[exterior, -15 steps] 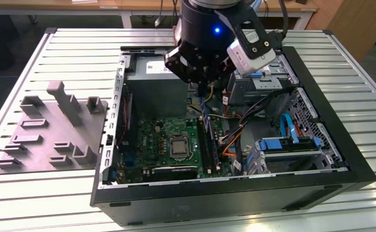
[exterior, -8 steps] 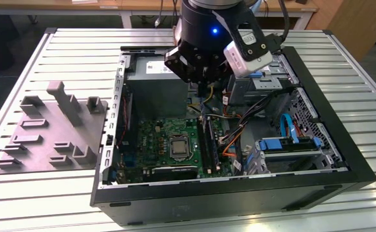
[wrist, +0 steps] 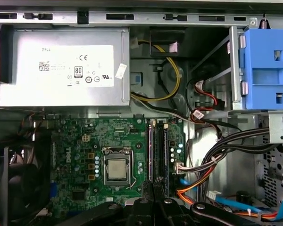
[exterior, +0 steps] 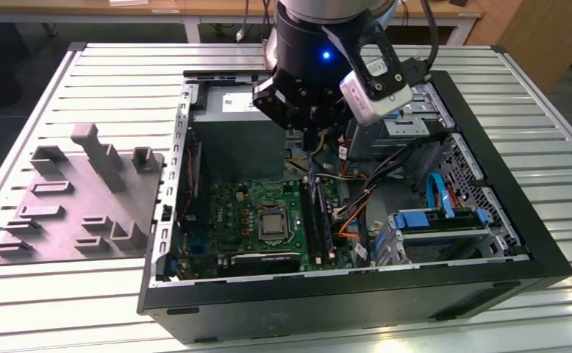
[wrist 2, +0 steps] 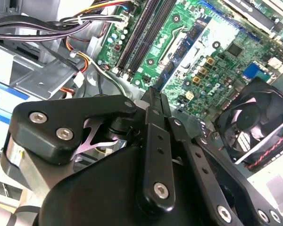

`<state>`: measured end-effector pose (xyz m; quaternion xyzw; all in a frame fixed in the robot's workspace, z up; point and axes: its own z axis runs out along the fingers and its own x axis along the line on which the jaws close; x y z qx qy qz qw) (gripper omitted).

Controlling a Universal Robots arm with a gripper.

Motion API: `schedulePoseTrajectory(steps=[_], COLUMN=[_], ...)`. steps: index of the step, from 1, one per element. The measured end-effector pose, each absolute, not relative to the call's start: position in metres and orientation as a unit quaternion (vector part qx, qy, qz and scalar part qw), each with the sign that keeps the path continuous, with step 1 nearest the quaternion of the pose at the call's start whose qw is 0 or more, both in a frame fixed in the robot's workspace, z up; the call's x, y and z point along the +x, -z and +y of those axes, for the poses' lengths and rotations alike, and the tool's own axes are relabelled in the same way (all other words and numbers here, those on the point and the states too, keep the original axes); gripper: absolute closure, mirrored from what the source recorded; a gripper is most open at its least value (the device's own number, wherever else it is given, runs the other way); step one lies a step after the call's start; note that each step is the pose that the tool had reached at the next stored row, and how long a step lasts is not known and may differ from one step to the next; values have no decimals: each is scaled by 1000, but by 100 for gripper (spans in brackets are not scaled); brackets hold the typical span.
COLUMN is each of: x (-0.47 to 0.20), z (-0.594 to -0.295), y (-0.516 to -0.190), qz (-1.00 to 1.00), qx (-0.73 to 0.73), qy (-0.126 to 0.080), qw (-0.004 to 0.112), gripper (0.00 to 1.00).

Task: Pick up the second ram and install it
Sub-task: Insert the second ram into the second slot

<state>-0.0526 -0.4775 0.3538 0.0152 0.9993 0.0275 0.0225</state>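
Note:
My gripper (exterior: 311,145) hangs over the open computer case (exterior: 521,243), above the far end of the motherboard (exterior: 256,213). In both wrist views its black fingers (wrist 2: 154,110) are pressed together on a thin memory stick, so the gripper (wrist: 153,188) is shut. Below it, two long dark strips lie side by side at the memory slots (wrist: 157,150), also visible from the other wrist camera (wrist 2: 144,33). The second ram is the stick in my gripper, not one of these strips. The fingertips are apart from the slots.
A grey holder block (exterior: 80,198) with upright posts lies on the slatted table at the exterior view's left. Inside the case are the silver power supply (wrist: 61,70), the processor socket (wrist: 117,168), a black fan (wrist 2: 259,127), cable bundles (wrist: 226,155) and a blue drive bracket (wrist: 269,66).

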Motion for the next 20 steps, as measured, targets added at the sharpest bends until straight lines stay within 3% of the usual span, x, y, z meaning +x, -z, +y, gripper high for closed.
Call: schedulePoseTrajectory(steps=[20], x=[-51], z=[-478], y=[-320], qz=[999], qx=[-37], qy=[-29], qw=[21], gripper=[88])
